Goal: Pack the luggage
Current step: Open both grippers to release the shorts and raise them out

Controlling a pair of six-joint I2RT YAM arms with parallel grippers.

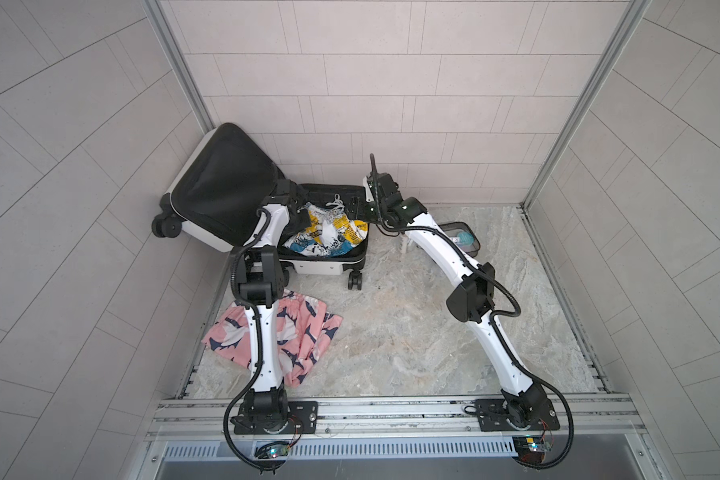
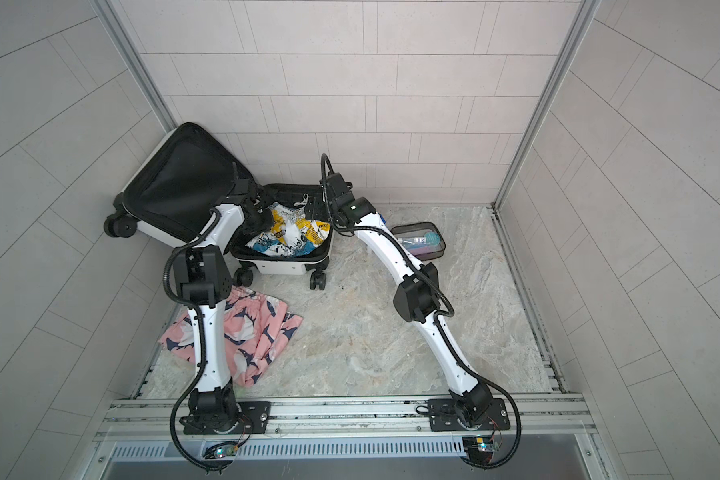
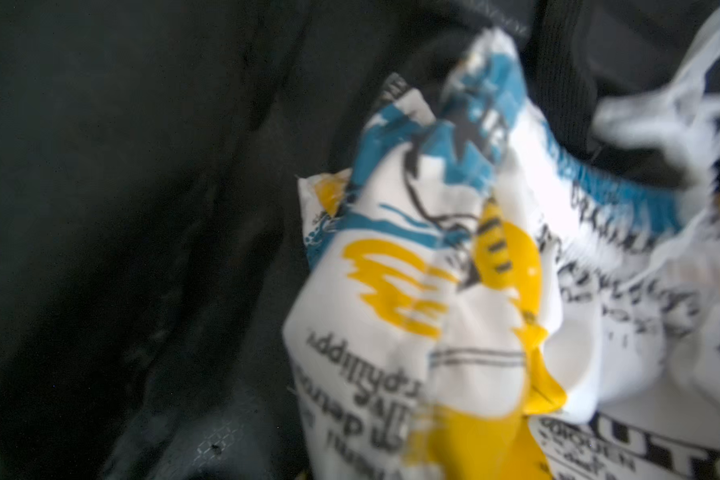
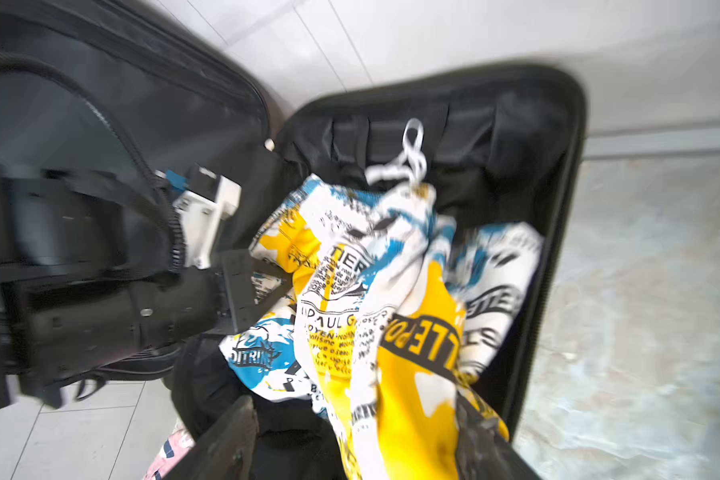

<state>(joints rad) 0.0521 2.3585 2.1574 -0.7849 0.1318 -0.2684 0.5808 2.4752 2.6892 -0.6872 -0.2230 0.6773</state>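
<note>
The luggage (image 1: 316,266) sits in the far-left corner of the tabletop (image 1: 412,332), a grey-beige surface veined like marble. It is a small white hard shell with rounded corners, black zipper trim and black twin wheels. It lies open, and its lid, lined in slack matte black fabric, tilts back against the tiled wall. Nearer the camera, close to its front wheels, a crumpled pink garment (image 1: 304,328) with a navy and white print lies partly under the left arm.

The left tool (image 4: 246,291) reaches into the base half with its jaws closed at the edge of a printed garment (image 1: 329,232). Whether any cloth is pinched cannot be told. That garment is thin, creased white fabric splashed with yellow and blue, heaped inside the base. Its black lettering reads only in fragments: "PAUL G", and a black band with inverted yellow letters that look like "LE PO". In the blurred left wrist view there is inverted script close to "philipp". A looped white drawstring (image 4: 412,153) lies at its far end.

The right tool (image 1: 356,206) hangs over the base's right edge with its fingers (image 4: 231,436) spread wide. Loose cloth lies between them, ungripped.

Right of the luggage lies a clear, black-trimmed rectangular pouch (image 2: 420,241) holding teal and pink items too small to name.
</note>
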